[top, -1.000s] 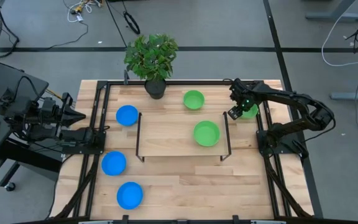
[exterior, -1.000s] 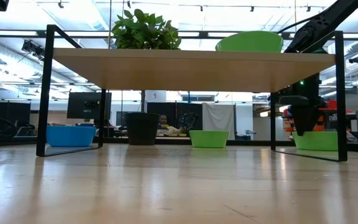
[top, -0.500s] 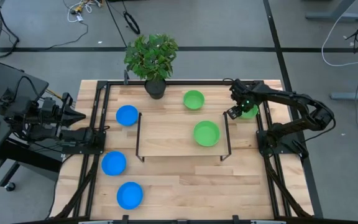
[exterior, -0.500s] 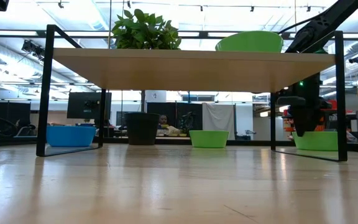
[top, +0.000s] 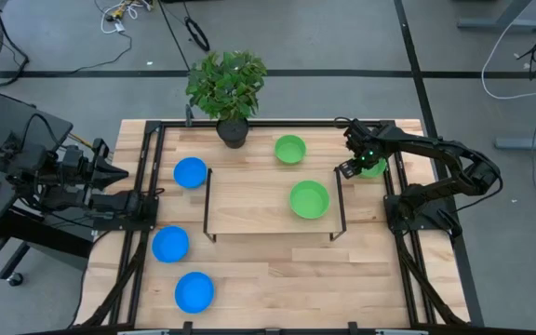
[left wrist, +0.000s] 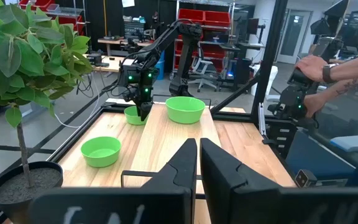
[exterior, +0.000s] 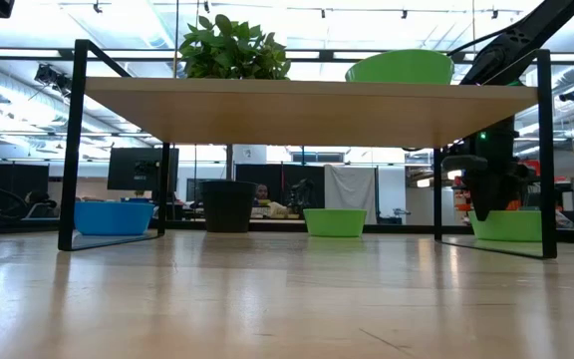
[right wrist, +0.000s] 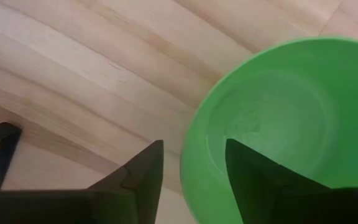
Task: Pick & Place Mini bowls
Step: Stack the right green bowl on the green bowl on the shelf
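Observation:
Three green mini bowls show: one (top: 309,199) on the raised wooden shelf, one (top: 289,149) on the table behind it, and one (top: 374,168) at the far right, half hidden by my right arm. Three blue bowls (top: 190,172), (top: 169,245), (top: 194,291) sit on the left half. My right gripper (right wrist: 194,171) points down, open, astride the far-right bowl's rim (right wrist: 188,149): one finger stands outside it and one over its inside. Bare wood shows between the outer finger and the rim. My left gripper (left wrist: 198,163) is shut and waits level at the table's left edge.
A leafy plant in a dark pot (top: 233,131) stands at the far edge. The shelf's black frame leg (top: 341,200) runs close beside my right gripper. Black rails edge the table on both sides. A person's hands (left wrist: 316,68) show beyond the table's near side.
My right gripper has rolled a little about its own downward line while staying over the far-right green bowl. The bowls have kept their places.

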Controlling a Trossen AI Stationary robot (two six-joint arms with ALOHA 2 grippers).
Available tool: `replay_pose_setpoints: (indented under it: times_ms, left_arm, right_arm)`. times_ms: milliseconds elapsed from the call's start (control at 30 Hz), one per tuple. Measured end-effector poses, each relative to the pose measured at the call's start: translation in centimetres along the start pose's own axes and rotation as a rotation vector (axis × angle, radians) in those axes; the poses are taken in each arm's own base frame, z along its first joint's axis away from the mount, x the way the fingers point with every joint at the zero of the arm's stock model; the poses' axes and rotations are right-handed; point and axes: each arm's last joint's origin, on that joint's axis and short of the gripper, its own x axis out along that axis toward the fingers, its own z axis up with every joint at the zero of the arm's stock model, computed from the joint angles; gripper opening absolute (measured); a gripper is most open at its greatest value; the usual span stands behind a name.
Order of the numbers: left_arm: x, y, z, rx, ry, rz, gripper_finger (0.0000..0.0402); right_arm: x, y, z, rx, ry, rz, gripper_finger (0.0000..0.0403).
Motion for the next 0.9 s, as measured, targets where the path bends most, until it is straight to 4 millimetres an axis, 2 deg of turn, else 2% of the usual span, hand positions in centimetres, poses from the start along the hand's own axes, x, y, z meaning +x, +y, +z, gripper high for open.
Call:
replay_pose_setpoints:
  times_ms: [567, 900]
  left_arm:
    - [0.01, 0.00, 0.00, 0.000, 0.001, 0.000, 0.0023]
    - [0.00, 0.00, 0.00, 0.000, 0.000, 0.000, 0.0023]
  right_arm:
    - [-0.01, 0.00, 0.00, -0.001, -0.001, -0.001, 0.0088]
    - [-0.01, 0.00, -0.01, -0.002, 0.000, 0.000, 0.0058]
